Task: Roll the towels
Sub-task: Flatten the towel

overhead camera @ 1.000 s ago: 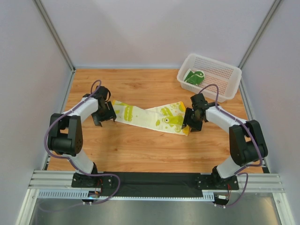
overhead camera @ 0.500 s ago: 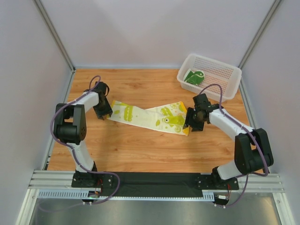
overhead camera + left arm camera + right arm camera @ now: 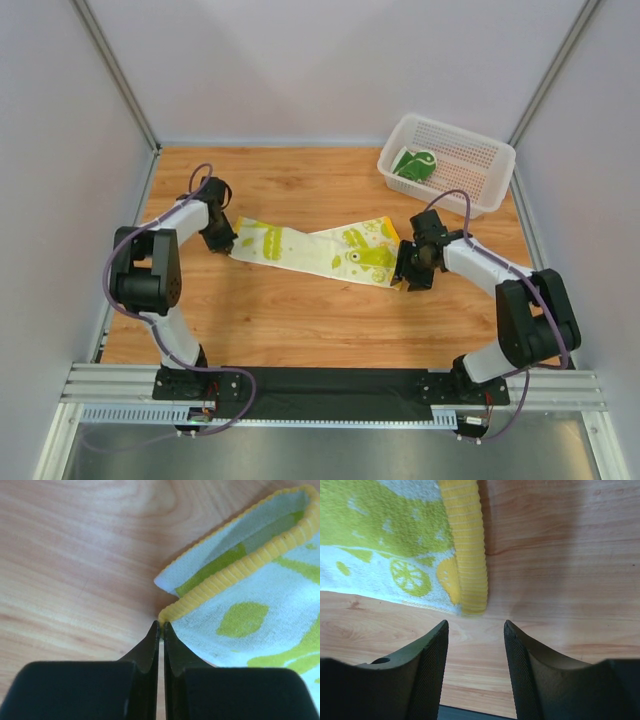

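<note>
A cream-yellow towel (image 3: 310, 250) with lime-green blobs lies stretched flat across the middle of the wooden table. My left gripper (image 3: 229, 246) is at its left end. In the left wrist view that gripper (image 3: 161, 625) is shut, its tips pinching the corner of the towel's (image 3: 250, 590) ribbed yellow hem. My right gripper (image 3: 412, 280) hovers at the towel's right corner. In the right wrist view it (image 3: 475, 625) stands open over bare wood, the towel's (image 3: 395, 540) yellow edge just beyond the fingertips. The dark green towel (image 3: 413, 163) lies in the basket.
A white perforated basket (image 3: 440, 193) stands at the back right of the table. Grey walls and metal posts close in the table's sides and back. A black rail with both arm bases runs along the near edge.
My left gripper has swung in to the towel's left corner and shut on it. My right gripper has slid slightly towards the towel's near right corner, still open.
</note>
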`<state>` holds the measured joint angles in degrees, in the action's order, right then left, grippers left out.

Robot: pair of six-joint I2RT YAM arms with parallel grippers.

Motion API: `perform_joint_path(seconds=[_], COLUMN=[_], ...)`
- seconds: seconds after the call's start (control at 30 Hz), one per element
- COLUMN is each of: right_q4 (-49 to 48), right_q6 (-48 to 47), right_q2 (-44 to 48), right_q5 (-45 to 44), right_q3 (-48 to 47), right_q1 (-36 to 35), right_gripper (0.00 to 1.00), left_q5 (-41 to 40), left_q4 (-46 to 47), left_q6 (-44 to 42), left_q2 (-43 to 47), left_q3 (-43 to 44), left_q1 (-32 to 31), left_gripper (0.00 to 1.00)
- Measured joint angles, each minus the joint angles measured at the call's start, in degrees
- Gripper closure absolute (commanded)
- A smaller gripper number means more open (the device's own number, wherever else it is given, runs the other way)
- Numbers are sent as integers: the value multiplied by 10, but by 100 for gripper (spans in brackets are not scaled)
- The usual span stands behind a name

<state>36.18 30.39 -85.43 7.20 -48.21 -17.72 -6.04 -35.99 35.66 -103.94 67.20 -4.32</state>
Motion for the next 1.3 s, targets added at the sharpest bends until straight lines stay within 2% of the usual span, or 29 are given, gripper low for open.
perform_joint_path(seconds=[0.37,0.47,0.57,0.6,0.67,0.9,1.07,1.3], right_q4=[-43,-46,-58,-62,-72,-70,-3,88], right_q6=[13,13,14,13,16,16,10,-5], right_q2=[-35,-50,-65,-69,-74,-79,-103,-162], right_q5=[15,14,13,14,17,18,12,13], right_q3=[9,-4,-13,-14,-14,-23,-109,-379], right_q1=[-5,-6,-6,-6,-6,-12,-14,-11], right_gripper=[51,59,79,89,98,100,100,100], left_q5=[-4,-5,-5,-5,-5,-3,6,31], left_q4=[-34,-35,-38,-39,-40,-54,-101,-162], left_q6=[-1,-2,-2,-2,-2,-3,-16,-47], left_q2=[175,182,182,182,183,185,169,96], left_q3=[-68,-84,-103,-108,-116,-111,-7,205], left_q1=[0,0,0,0,0,0,0,0], left_gripper=[97,97,97,97,97,100,100,100])
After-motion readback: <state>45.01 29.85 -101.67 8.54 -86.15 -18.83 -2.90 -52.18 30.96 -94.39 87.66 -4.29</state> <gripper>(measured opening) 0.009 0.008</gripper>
